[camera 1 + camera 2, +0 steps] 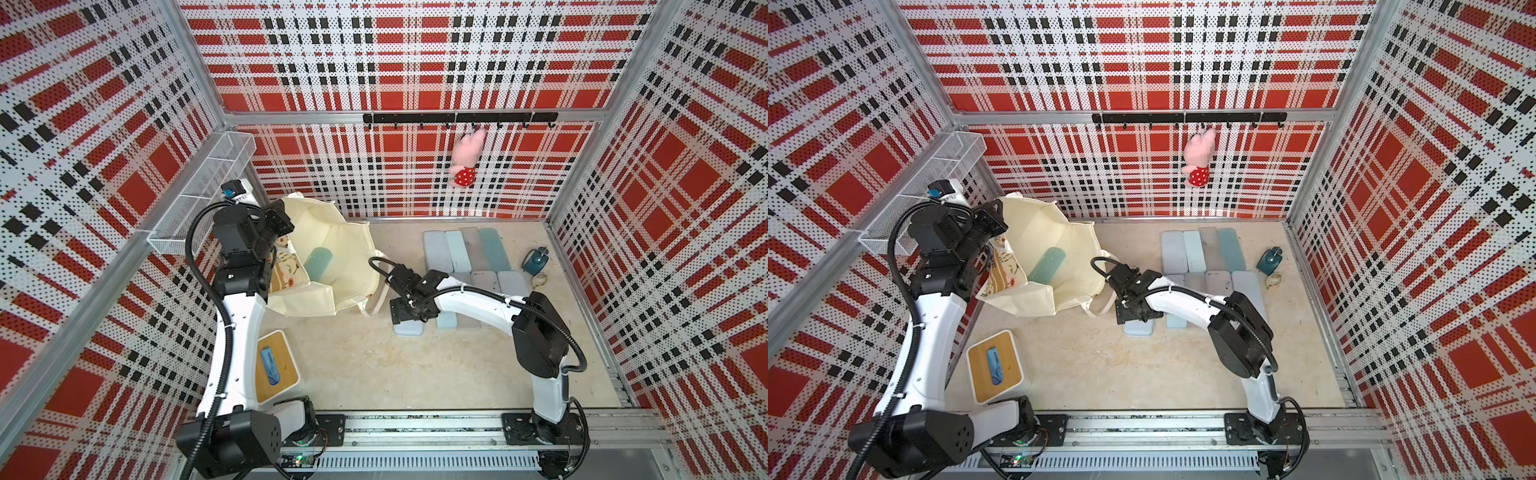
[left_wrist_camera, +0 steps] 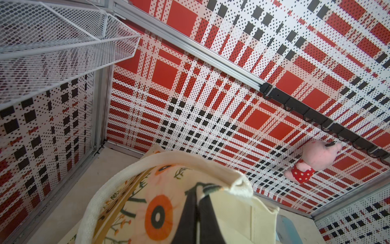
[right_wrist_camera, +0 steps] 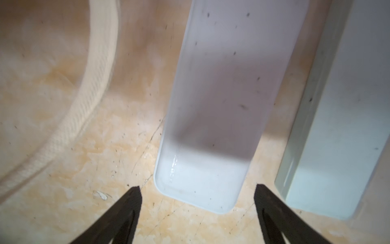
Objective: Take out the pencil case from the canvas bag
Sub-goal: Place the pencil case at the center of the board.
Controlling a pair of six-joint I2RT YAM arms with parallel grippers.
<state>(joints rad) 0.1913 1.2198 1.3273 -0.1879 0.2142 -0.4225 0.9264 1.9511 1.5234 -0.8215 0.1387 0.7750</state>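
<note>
The cream canvas bag stands open at the back left, its flower-printed face beside my left gripper. A teal pencil case lies inside it. My left gripper is shut on the bag's rim and holds the mouth open. A pale pencil case lies flat on the table beside the bag's loop handle. Just above its near end hangs my right gripper, open, its fingers wide apart and touching nothing.
Several more pencil cases lie in rows at the back right, one right beside the pale case. A small teal object is by the right wall, a wood-topped box at front left. The walls carry a mesh basket and a pink plush.
</note>
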